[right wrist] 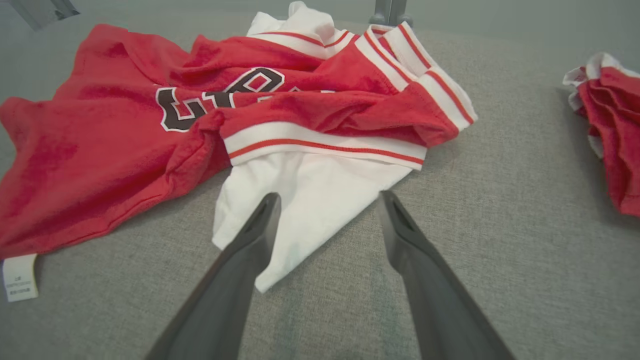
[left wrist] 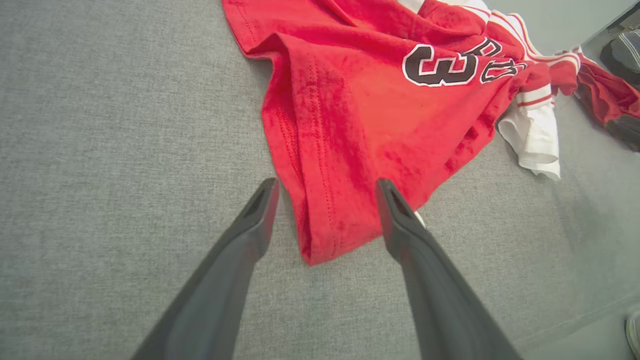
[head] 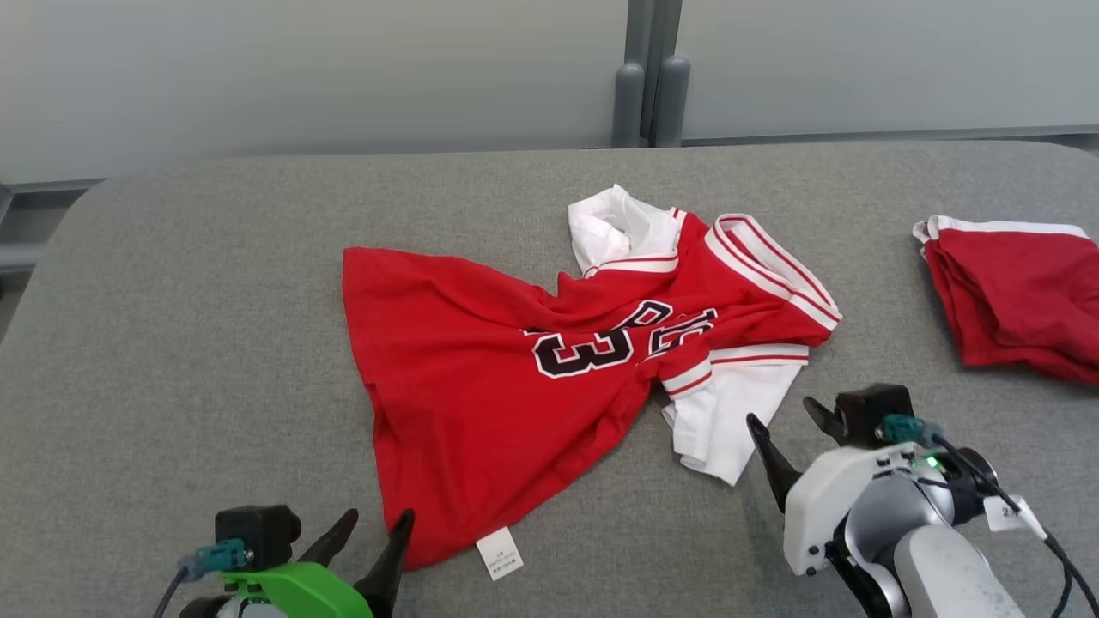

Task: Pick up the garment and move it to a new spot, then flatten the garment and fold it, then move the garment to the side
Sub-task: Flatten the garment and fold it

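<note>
My left gripper (head: 378, 515) and right gripper (head: 780, 412) both gape open, empty, at the near edge of a crumpled red jersey (head: 464, 360).

Lab/office rm, grey table (head: 172, 343), frosted partitions (head: 343, 69)

free: grey surface (head: 189, 343) left | blocked: jersey (head: 481, 369) centre, red garment (head: 1013, 292) right

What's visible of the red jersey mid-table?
The red jersey is soft knit with a black, white-edged 3 and lettering, white striped trim, white sleeves and a white care tag at the hem. It lies crumpled, unfolded, on the grey fabric surface. The open left gripper and right gripper sit at its near edge; neither holds it.
</note>
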`<state>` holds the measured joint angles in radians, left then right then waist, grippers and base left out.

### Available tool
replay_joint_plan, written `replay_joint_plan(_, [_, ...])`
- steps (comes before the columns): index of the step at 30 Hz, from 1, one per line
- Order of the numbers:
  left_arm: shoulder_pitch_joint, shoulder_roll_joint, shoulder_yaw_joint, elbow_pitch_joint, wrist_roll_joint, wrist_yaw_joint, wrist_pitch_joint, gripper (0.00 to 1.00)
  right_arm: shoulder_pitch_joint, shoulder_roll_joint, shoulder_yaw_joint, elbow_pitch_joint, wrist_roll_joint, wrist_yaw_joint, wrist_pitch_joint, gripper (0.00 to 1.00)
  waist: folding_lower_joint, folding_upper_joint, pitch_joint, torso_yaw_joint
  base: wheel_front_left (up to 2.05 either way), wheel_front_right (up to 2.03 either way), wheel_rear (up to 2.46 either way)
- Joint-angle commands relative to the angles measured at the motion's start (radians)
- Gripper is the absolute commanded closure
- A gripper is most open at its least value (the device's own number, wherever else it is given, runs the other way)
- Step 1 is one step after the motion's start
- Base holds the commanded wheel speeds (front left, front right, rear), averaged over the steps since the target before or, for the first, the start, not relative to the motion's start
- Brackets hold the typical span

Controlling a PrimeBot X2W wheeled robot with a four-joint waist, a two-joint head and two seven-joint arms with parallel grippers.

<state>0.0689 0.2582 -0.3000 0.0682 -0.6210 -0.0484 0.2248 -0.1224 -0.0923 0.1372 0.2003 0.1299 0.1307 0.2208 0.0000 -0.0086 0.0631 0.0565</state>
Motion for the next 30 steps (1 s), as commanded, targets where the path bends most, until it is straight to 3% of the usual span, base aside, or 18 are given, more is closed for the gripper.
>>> replay_joint_plan(1, [-0.018, -0.004, 0.002, -0.013, -0.007, 0.011, 0.018, 0.00, -0.014, -0.008, 0.007, -0.006, 0.014, 0.000, 0.030, 0.00, 0.0000, 0.0086, 0.037, 0.006, 0.00, 0.00, 0.00])
replay_joint_plan(7, [-0.040, -0.003, -0.008, -0.060, -0.026, 0.052, 0.111, 0.00, -0.085, -0.045, 0.052, -0.020, 0.016, 0.000, 0.264, 0.00, 0.0000, 0.0086, 0.104, 0.017, 0.00, 0.00, 0.00])
replay_joint_plan(12, [-0.054, 0.000, -0.008, -0.079, -0.044, 0.057, 0.146, 0.00, -0.059, -0.031, 0.033, -0.053, 0.052, 0.000, 0.365, 0.00, 0.0000, 0.0086, 0.151, 0.034, 0.00, 0.00, 0.00])
replay_joint_plan(28, [-0.069, 0.009, -0.040, -0.035, -0.077, 0.018, 0.193, 0.00, -0.074, 0.025, 0.032, -0.008, 0.086, 0.000, 0.389, 0.03, 0.0000, 0.0086, 0.228, 0.035, 0.00, 0.00, 0.00])
replay_joint_plan(29, [-0.075, 0.000, -0.041, -0.022, -0.085, 0.014, 0.190, 0.00, -0.076, 0.028, 0.028, -0.001, 0.095, 0.000, 0.393, 0.29, 0.0000, 0.0086, 0.228, 0.035, 0.00, 0.00, 0.00])
replay_joint_plan(30, [-0.086, -0.009, -0.043, -0.009, -0.088, 0.007, 0.182, 0.53, -0.079, 0.031, 0.025, 0.007, 0.103, 0.000, 0.394, 0.95, 0.0000, 0.0086, 0.228, 0.033, 0.00, 0.00, 0.00])
